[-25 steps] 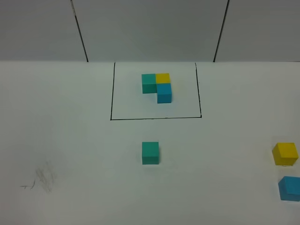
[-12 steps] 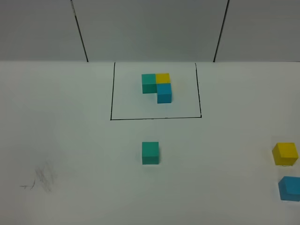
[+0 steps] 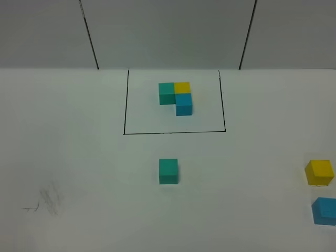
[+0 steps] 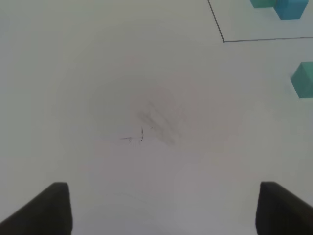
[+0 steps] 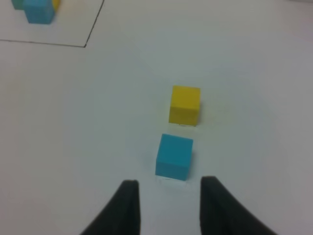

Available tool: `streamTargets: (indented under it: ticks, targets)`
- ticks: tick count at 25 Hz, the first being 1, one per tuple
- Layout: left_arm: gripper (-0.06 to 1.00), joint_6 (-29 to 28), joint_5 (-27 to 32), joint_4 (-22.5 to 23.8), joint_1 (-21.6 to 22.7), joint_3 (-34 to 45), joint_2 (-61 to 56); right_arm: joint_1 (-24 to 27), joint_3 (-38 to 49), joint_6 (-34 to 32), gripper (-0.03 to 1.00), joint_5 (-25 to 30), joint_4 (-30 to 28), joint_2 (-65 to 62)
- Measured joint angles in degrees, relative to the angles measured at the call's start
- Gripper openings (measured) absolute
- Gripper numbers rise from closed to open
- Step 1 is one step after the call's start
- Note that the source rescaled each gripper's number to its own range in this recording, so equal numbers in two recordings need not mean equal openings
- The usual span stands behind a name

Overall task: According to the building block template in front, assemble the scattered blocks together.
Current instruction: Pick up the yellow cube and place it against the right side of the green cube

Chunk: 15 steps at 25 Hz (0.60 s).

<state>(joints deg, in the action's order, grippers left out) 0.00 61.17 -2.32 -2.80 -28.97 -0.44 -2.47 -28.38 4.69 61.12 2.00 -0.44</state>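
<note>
1. The white table (image 3: pixel 79 157) lies under my arms.
2. A black rectangle (image 3: pixel 126 105) at the table's 12 o'clock frames the template (image 3: pixel 177 97).
3. My left gripper (image 4: pixel 164 205) is spread wide and holds nothing. My right gripper (image 5: pixel 169 190) is parted, just short of the blue cube (image 5: pixel 174 155).
4. The green cube (image 3: pixel 168 171) sits at the template's 6 o'clock. The yellow cube (image 3: pixel 319 172) is at the green cube's 3 o'clock and the blue cube at its 4 o'clock.

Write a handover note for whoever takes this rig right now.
Left gripper: open, empty, over the table. Right gripper: open, empty, just short of the blue cube. Template sits in the black frame at the back. Teal cube lies just in front of the frame; yellow cube and the blue one far right, apart. Nothing assembled yet. To do: join all three into the template's L.
</note>
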Motion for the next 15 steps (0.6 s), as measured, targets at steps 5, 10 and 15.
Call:
streamTargets:
  ticks: [5, 10, 15]
  targets:
    - [0.66, 0.00, 0.00, -0.05, 0.00, 0.00, 0.00, 0.00, 0.00, -0.60, 0.00, 0.00, -0.12, 0.00]
    - [0.66, 0.00, 0.00, -0.05, 0.00, 0.00, 0.00, 0.00, 0.00, -2.41, 0.00, 0.00, -0.18, 0.00]
    - [0.66, 0.00, 0.00, -0.05, 0.00, 0.00, 0.00, 0.00, 0.00, -6.12, 0.15, -0.08, -0.95, 1.30]
